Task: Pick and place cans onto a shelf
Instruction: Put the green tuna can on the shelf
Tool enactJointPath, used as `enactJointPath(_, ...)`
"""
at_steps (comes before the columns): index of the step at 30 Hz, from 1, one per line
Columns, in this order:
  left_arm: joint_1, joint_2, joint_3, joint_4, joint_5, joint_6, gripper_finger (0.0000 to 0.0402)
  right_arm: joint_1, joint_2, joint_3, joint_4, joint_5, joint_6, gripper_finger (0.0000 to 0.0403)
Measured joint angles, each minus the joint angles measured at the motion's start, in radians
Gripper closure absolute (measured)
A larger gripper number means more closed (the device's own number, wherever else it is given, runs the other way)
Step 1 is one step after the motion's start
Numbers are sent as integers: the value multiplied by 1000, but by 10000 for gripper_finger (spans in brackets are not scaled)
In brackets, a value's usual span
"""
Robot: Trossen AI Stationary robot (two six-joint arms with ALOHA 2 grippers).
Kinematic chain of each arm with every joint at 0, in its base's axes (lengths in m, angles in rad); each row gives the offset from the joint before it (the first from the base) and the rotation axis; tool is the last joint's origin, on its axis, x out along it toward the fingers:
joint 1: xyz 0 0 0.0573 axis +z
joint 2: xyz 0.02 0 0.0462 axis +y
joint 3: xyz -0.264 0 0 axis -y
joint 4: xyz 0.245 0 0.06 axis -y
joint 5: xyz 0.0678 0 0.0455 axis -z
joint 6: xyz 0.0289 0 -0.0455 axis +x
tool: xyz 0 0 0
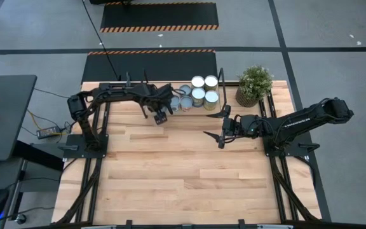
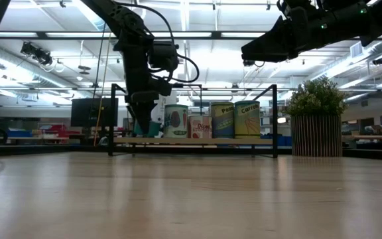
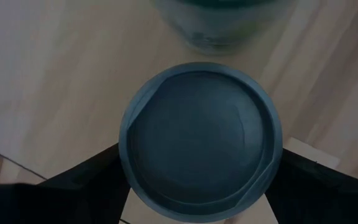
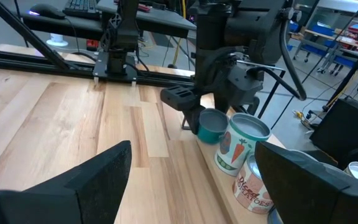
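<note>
Cans (image 1: 201, 91) stood clustered on the shelf (image 2: 197, 141) at the far edge of the table (image 1: 170, 172), next to a potted plant (image 1: 253, 84). At the cluster's end, the left gripper (image 1: 162, 117) reached down over the shelf and pinched a small teal can (image 4: 212, 125) between its fingers (image 3: 86, 180); the can's round top (image 3: 201, 142) filled the left wrist view, with another can just beyond it. The teal can sat just beside a carrot-labelled can (image 4: 240, 144). Close to the shelf, the right gripper (image 1: 220, 126) hung above the bare table, its fingers (image 4: 98, 171) spread wide and holding nothing.
</note>
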Motion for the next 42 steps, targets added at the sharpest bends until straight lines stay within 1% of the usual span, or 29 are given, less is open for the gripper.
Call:
enactJointPath(12, -13, 0, 0, 10, -16, -1, 83, 0, 0, 0, 0, 0, 0, 54)
enactJointPath(18, -7, 0, 0, -7, -19, 29, 83, 0, 0, 0, 0, 0, 0, 54)
enactJointPath(23, -7, 0, 0, -34, -19, 23, 83, 0, 0, 0, 0, 0, 0, 54)
enactJointPath(31, -15, 0, 0, -34, -18, 7, 83, 0, 0, 0, 0, 0, 0, 54)
enactJointPath(36, -18, 0, 0, -21, -14, 38, 83, 0, 0, 0, 0, 0, 0, 54)
enactJointPath(42, -18, 0, 0, -20, -14, 41, 82, 0, 0, 0, 0, 0, 0, 54)
